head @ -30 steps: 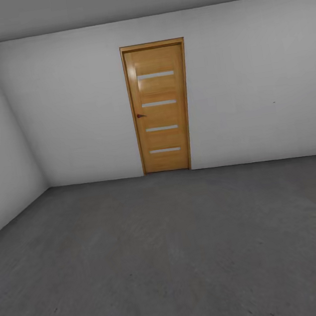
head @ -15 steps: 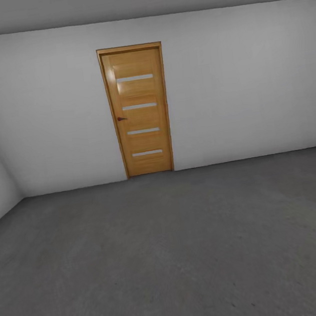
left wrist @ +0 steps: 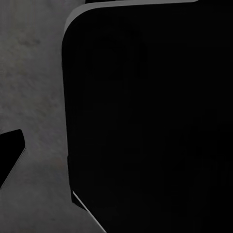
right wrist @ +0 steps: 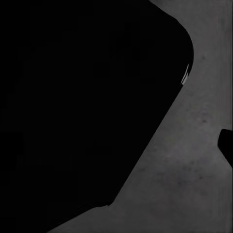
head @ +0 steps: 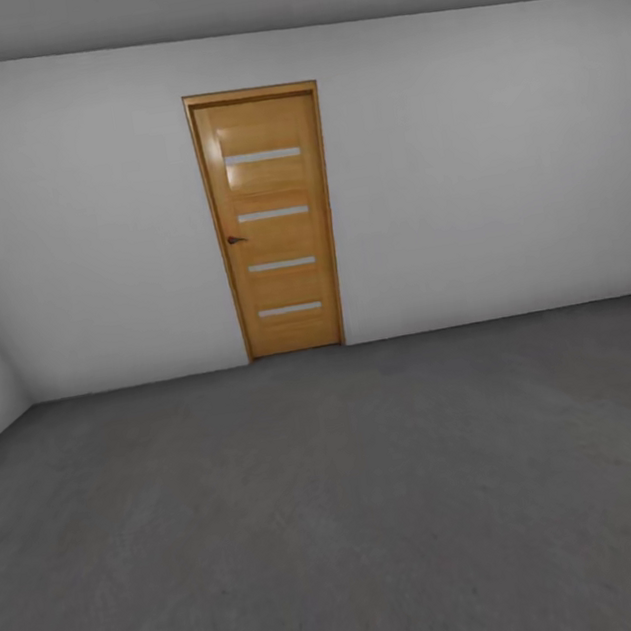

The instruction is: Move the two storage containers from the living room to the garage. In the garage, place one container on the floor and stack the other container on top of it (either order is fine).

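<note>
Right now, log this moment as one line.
room: garage | ahead: shut door | floor: grey concrete | containers: unseen | grippers: undetermined

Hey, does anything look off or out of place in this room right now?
Nothing stands out. The orange-wood door sits shut and square in its frame in the plain white wall, and the grey concrete floor shows only its usual mottling.

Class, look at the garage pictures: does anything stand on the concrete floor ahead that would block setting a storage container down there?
Nothing visible does. The grey concrete floor runs bare to the white wall and the closed wooden door.
</note>
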